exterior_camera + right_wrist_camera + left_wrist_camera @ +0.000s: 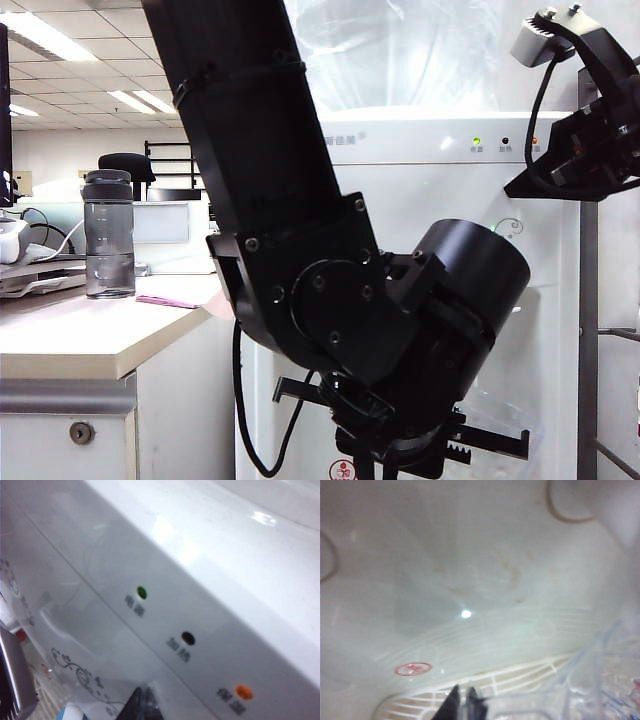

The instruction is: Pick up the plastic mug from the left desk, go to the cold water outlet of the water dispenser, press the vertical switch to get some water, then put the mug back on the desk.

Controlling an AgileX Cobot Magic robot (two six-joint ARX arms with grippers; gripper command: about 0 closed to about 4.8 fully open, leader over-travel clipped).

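Observation:
In the left wrist view my left gripper (465, 704) is shut on the clear handle of the plastic mug (600, 680). The mug hangs over the water dispenser's (420, 190) white drip grid (495, 687). From outside, the mug (497, 418) shows faintly beside the left arm's wrist. My right gripper (525, 185) is up high before the indicator lights, its dark fingers (142, 705) shut on nothing. A white piece with a light blue edge, the cold water outlet (67, 714), peeks in at the frame's edge. The vertical switch is hidden behind the left arm.
The left desk (80, 335) carries a smoky-grey bottle (108, 235) with a black lid and a pink strip (165, 301). The big black left arm (300, 250) blocks the dispenser's tap recess. Green (142, 592), dark (188, 638) and orange (244, 692) lights sit on the panel.

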